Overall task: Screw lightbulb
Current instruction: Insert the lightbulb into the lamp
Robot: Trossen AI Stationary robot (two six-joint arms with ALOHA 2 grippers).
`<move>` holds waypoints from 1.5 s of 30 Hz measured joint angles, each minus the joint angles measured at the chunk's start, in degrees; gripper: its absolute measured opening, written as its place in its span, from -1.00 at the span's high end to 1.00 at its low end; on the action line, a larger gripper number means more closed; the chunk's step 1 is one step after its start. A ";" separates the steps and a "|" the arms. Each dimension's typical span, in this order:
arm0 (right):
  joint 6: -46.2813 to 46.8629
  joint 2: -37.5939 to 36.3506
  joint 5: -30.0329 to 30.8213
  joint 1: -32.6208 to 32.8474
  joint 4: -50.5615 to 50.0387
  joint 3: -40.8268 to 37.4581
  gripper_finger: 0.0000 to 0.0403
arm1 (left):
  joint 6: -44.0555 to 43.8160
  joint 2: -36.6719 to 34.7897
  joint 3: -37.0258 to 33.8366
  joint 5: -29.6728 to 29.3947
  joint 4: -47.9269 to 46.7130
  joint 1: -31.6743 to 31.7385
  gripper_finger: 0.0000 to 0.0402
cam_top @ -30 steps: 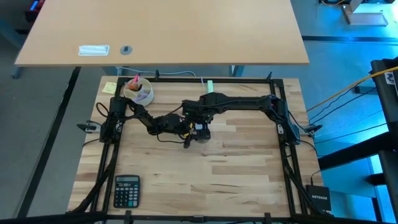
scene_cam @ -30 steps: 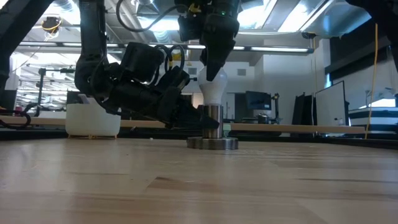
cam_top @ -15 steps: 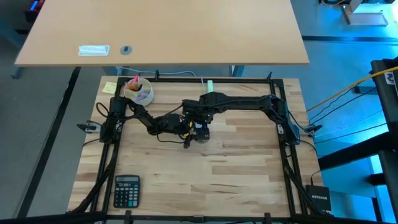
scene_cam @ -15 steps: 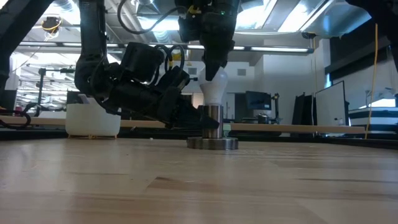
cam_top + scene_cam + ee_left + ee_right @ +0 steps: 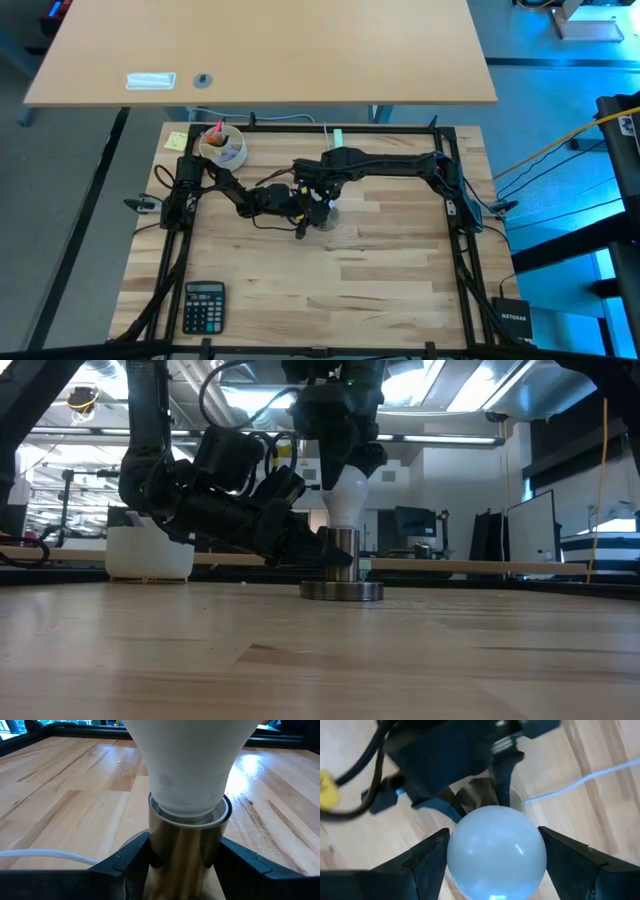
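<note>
The white lightbulb (image 5: pixel 345 500) stands upright with its base in the metal socket tube (image 5: pixel 342 550), which rises from a round grey base disc (image 5: pixel 342 590) on the table's middle. My left gripper (image 5: pixel 185 870) lies low from the table's left and is shut on the tube. My right gripper (image 5: pixel 340 465) reaches down from above and is shut on the bulb (image 5: pixel 495 850). Both meet at one spot in the high view (image 5: pixel 318 207). My left gripper pinches the socket's metal tube (image 5: pixel 185 855) between its two fingers (image 5: pixel 125 865), just below the rim. The fingers come level from the table's left and lie across the upright tube. The socket's disc rests on the table. My right gripper holds the bulb's round upper part (image 5: pixel 470 845) between its two fingers (image 5: pixel 427 857), one on each side. The fingers point down from above. The bulb stands upright, its narrow end inside the socket tube (image 5: pixel 187 815).
A thin white cord (image 5: pixel 580 775) runs from the socket across the wood. A calculator (image 5: pixel 204 305) lies at the near left, and a white cup (image 5: pixel 222 147) and a yellow note (image 5: pixel 176 140) at the far left. A pale green plug block (image 5: pixel 338 137) sits at the far edge.
My right gripper has turned about its upright axis above the socket while staying over the bulb; in the low view its fingers show a different side. The bulb stays upright in the tube, and my left gripper keeps its hold.
</note>
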 joint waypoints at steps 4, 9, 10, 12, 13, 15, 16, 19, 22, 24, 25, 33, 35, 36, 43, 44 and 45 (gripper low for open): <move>6.98 0.00 0.05 -0.01 0.09 0.00 -0.45 | 0.02 0.00 -0.01 -0.04 -0.06 0.00 0.06; 14.29 -0.02 -0.01 0.00 0.15 0.00 -0.45 | 0.38 0.00 -0.04 -1.08 -0.12 -0.01 0.06; 15.70 -0.03 -0.05 0.00 0.19 0.00 -0.45 | 0.46 0.00 -0.06 -1.46 -0.12 -0.02 0.06; 18.26 -0.04 -0.11 0.00 0.33 0.00 -0.45 | 0.48 0.00 -0.06 -2.10 -0.12 -0.04 0.06; 19.41 -0.04 -0.26 0.00 0.37 0.00 -0.45 | 0.50 0.00 -0.06 -2.56 -0.12 -0.07 0.06; 21.90 -0.06 -0.45 0.00 0.48 0.00 -0.45 | 0.57 0.00 -0.06 -3.12 -0.14 -0.08 0.06; 23.15 -0.06 -0.45 0.00 0.54 0.00 -0.45 | 0.56 0.00 -0.06 -3.62 -0.17 -0.11 0.06; 27.20 -0.09 -0.47 0.00 0.74 0.00 -0.45 | 0.59 0.00 -0.08 -4.05 -0.18 -0.12 0.06; 30.74 -0.12 -0.44 0.00 0.86 0.00 -0.45 | 1.28 0.00 -0.08 -4.66 -0.20 -0.14 0.06; 30.09 -0.12 -0.21 0.00 0.96 0.00 -0.45 | 1.71 0.00 -0.08 -4.99 -0.21 -0.26 0.06; 28.47 -0.12 0.13 0.01 1.06 0.00 -0.45 | 1.71 0.00 -0.08 -5.14 -0.20 -0.26 0.06; 17.75 -0.04 1.23 0.04 -1.11 1.62 -0.73 | 1.44 -0.02 0.03 -6.67 -0.55 -0.64 0.06; 15.39 -0.04 2.82 0.11 -2.11 3.28 -0.85 | 1.36 -0.07 0.05 -6.67 -0.84 -0.66 0.06; 14.24 -0.04 3.93 0.11 -2.94 4.34 -0.90 | 1.36 -0.07 0.05 -6.63 -0.97 -0.66 0.06; -5.43 -0.04 2.54 0.09 -5.45 10.99 -0.91 | 1.35 -0.07 0.05 -5.97 -1.29 -0.68 0.06; -9.27 -0.06 2.48 0.09 -5.73 11.65 -0.90 | 1.34 -0.07 0.05 -5.95 -1.32 -0.68 0.06; -13.20 -0.06 2.49 0.09 -6.53 12.26 -0.89 | 1.33 -0.07 0.05 -5.90 -1.32 -0.68 0.06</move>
